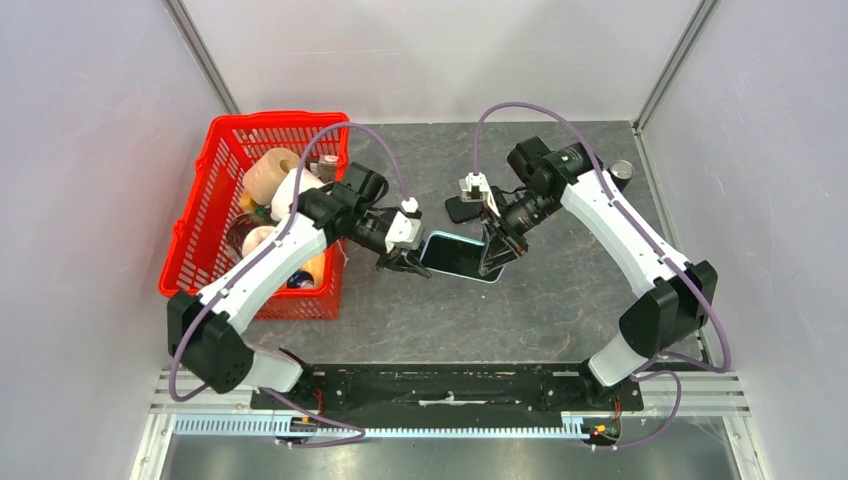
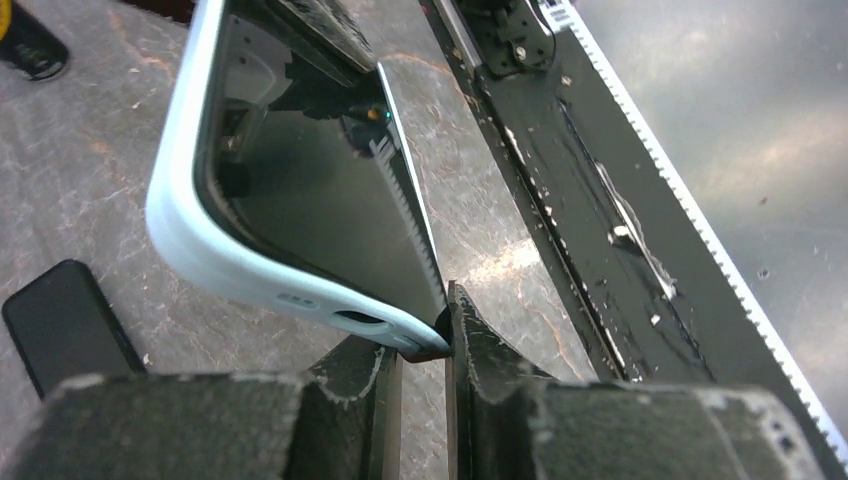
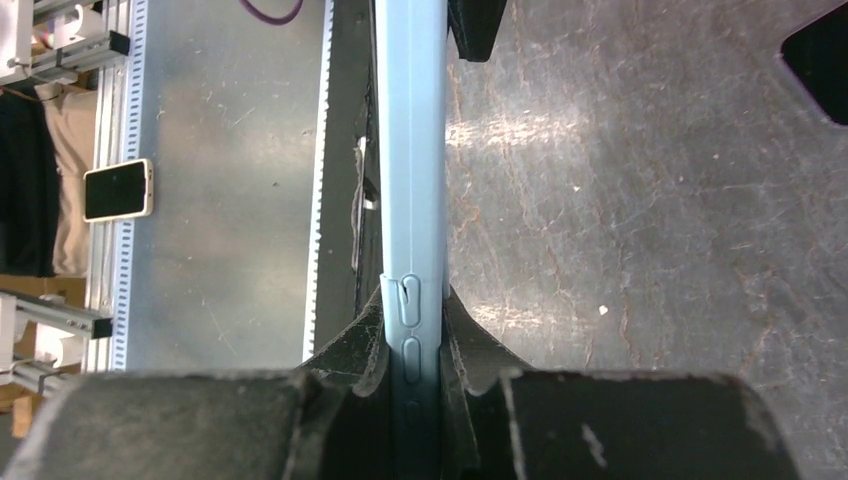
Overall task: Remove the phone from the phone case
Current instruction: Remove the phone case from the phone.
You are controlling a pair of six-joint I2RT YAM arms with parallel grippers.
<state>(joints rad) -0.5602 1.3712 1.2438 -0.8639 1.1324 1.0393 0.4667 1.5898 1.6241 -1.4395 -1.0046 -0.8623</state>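
phone case (image 2: 172,205): pale blue, held up between the two arms over the middle of the worktop (image 1: 560,300), tilted with its open face turned toward the arm bases; I cannot tell whether any edge rests on the worktop.
phone (image 2: 300,190): seated in the phone case, its dark glass mirroring the toothed rail at the near edge; the pale rim wraps the side and bottom edges seen from the left wrist.
left jaws: narrow, pinching one bottom corner of the phone case; one finger (image 2: 480,365) presses the corner's end and the other lies under the rim.
right jaws: narrow, clamped across the thickness of the phone case at its side buttons; seen edge-on, the fingers (image 3: 470,345) touch both faces.
arms: reach in from opposite sides, the left at the case's basket-side end and the right at the other.
black flat slab (image 1: 460,208): phone-like, lying on the worktop just beyond the case, apart from it.
red basket (image 1: 192,235): on the left of the worktop, beside the left arm, holding a cream roll (image 1: 272,172) and other items too crowded to name.
small round object (image 1: 622,170): at the far right corner, well apart from the case.
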